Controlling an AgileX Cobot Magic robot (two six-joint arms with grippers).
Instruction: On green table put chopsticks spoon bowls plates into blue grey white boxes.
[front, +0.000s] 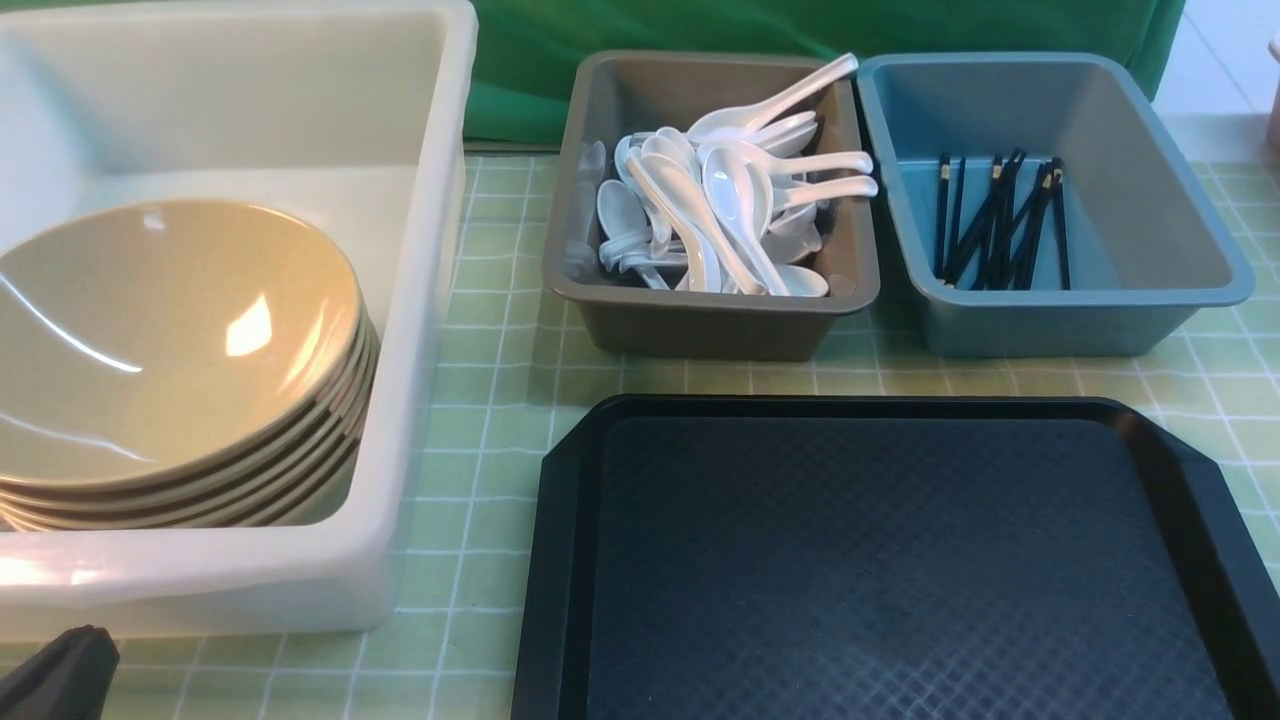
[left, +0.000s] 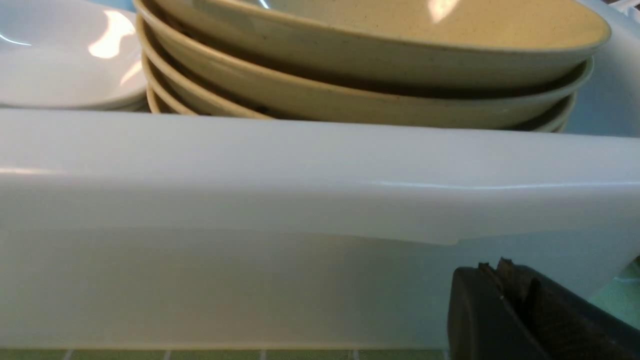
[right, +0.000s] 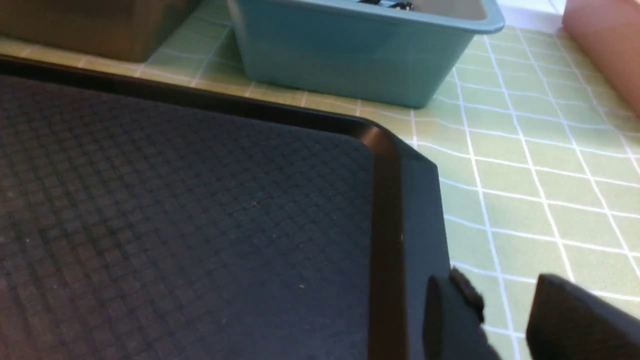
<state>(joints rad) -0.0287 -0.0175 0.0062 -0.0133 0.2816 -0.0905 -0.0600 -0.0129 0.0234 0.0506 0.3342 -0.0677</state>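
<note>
A stack of olive bowls (front: 170, 360) sits in the white box (front: 410, 420) at the left; the left wrist view shows the stack (left: 370, 65) beside white plates (left: 65, 60) behind the box's near wall (left: 250, 210). White spoons (front: 720, 200) fill the grey box (front: 700, 320). Black chopsticks (front: 1000, 225) lie in the blue box (front: 1180, 300). My left gripper (left: 497, 267) is shut and empty, low in front of the white box; its tip shows at the front view's lower left (front: 60, 675). My right gripper (right: 505, 295) is open and empty beside the black tray's corner.
An empty black tray (front: 890, 560) lies in front of the grey and blue boxes; its corner (right: 395, 150) shows in the right wrist view. A pink object (right: 605, 45) stands at the far right. Green checked cloth (front: 480, 400) shows between the boxes.
</note>
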